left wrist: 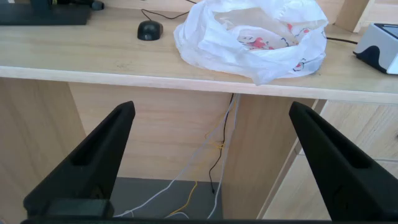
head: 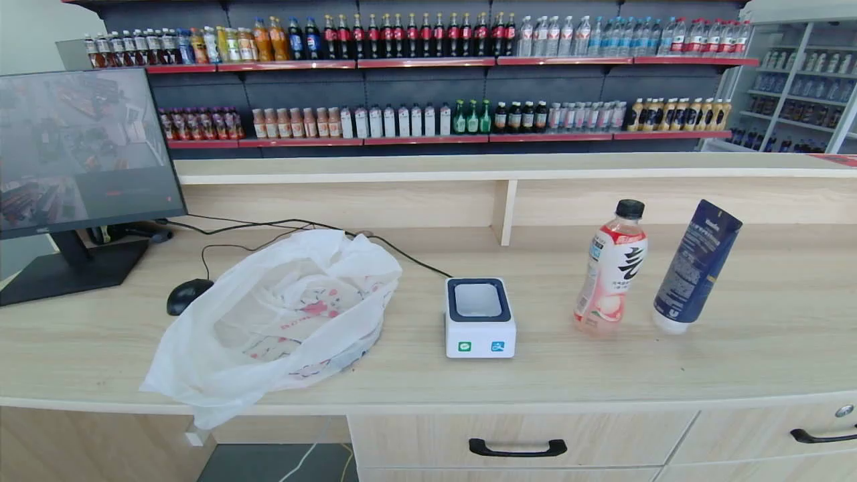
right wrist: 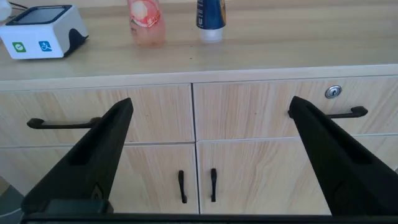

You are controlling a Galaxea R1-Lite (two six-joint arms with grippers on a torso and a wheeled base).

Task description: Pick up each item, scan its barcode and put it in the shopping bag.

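Note:
A pink drink bottle (head: 610,268) with a black cap stands on the wooden counter, right of the white barcode scanner (head: 479,317). A dark blue tube (head: 696,266) stands on its white cap just right of the bottle. The white shopping bag (head: 288,313) lies open on the counter's left half. My left gripper (left wrist: 211,165) hangs open below the counter edge, in front of the shopping bag (left wrist: 252,37). My right gripper (right wrist: 211,165) is open too, low before the drawers, with the scanner (right wrist: 40,31), the bottle (right wrist: 147,18) and the tube (right wrist: 210,17) above it.
A monitor (head: 80,150) on a black stand occupies the far left, with a black mouse (head: 187,294) and cables beside the bag. A raised shelf runs along the counter's back. Drawers with black handles (head: 517,447) sit under the counter. Drink shelves line the wall behind.

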